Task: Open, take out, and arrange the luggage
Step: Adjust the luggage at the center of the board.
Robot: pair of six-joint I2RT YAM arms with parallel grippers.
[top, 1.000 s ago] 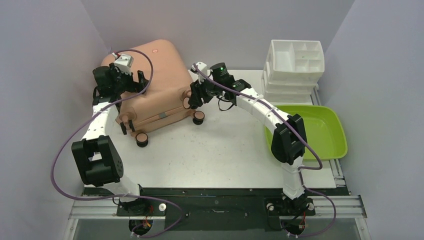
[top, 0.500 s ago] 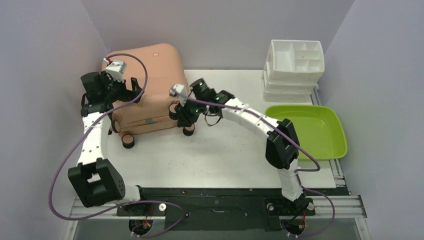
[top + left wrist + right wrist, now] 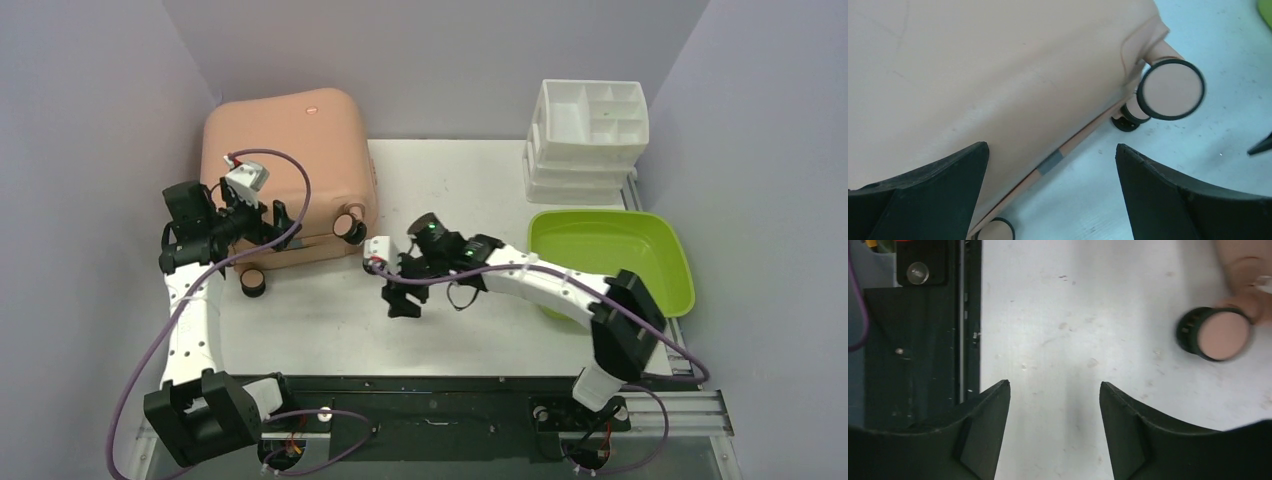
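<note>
Since the right pincer point(image 3: 398, 298) withdrew, luggage point(image 3: 290, 140) has barely moved.

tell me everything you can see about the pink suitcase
The luggage is a salmon-pink hard-shell case with rounded corners. It is shut, with a grey patch on the seam between its halves. It lies broad side up at the far left of the table, by the wall. Dark caster wheels with pink hubs stick out on its near side. The open left end effector straddles the seam edge; contact is unclear.
</note>
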